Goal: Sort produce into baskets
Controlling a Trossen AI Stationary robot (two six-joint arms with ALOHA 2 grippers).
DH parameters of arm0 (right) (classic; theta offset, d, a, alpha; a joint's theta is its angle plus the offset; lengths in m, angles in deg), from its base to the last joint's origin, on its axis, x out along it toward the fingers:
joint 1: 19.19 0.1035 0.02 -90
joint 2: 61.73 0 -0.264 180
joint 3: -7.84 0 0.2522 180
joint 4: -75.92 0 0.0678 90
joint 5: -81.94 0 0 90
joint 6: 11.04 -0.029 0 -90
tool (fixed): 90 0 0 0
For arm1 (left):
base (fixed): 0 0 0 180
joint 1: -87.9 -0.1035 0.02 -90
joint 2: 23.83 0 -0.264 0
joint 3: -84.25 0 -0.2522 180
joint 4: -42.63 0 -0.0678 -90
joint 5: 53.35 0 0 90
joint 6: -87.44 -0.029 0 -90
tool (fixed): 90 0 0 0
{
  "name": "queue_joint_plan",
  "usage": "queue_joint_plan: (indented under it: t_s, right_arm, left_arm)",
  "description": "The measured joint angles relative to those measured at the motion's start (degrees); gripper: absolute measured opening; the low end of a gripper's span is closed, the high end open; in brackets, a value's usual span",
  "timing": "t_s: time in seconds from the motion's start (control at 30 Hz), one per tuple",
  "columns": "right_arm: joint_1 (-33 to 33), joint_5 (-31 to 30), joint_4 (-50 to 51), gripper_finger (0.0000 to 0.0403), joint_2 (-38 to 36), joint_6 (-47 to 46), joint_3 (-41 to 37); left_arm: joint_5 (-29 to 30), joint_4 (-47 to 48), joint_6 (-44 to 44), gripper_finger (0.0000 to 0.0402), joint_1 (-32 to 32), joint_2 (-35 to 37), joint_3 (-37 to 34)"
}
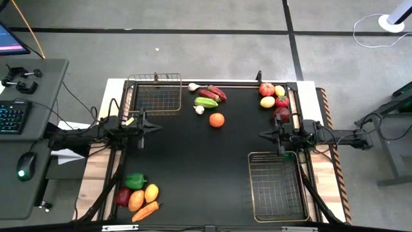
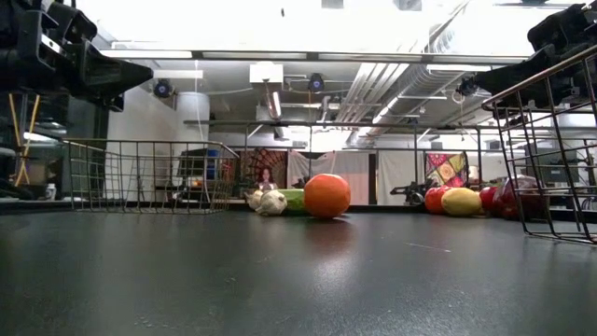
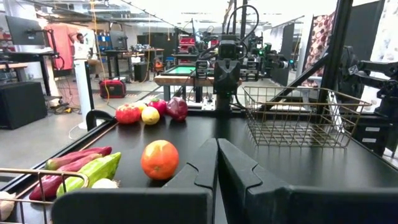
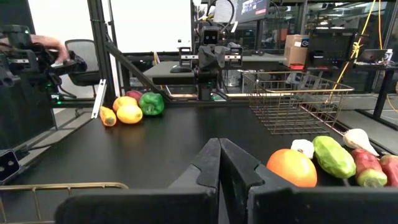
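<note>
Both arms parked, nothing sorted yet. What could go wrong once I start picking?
Three risks, as judgement:
1. The orange is round and sits alone mid-table; shut fingers nudging it could roll it away.
2. The pieces near the green pepper lie touching in a tight pile, so grabbing one may push its neighbours toward the table edge.
3. The left gripper is right beside the smaller basket, the right gripper just beside the larger basket; a swing could clip a rim.

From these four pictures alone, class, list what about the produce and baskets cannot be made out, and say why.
- Near-left pile: the dark-red piece lies beside the green pepper in the high view; type unclear.
- Silvery basket: cut off by the low view's right edge.
- Far pile: pieces overlap in the low view; count unclear.
</note>
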Motion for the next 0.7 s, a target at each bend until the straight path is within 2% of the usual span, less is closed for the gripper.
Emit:
queue_joint_plan:
  t_s: [0.7]
  right_arm:
    - [0.0, 0.0, 0.0, 0.0, 0.0, 0.0, 0.0]
  left_arm:
    - [0.0, 0.0, 0.0, 0.0001, 0.0, 0.0, 0.1]
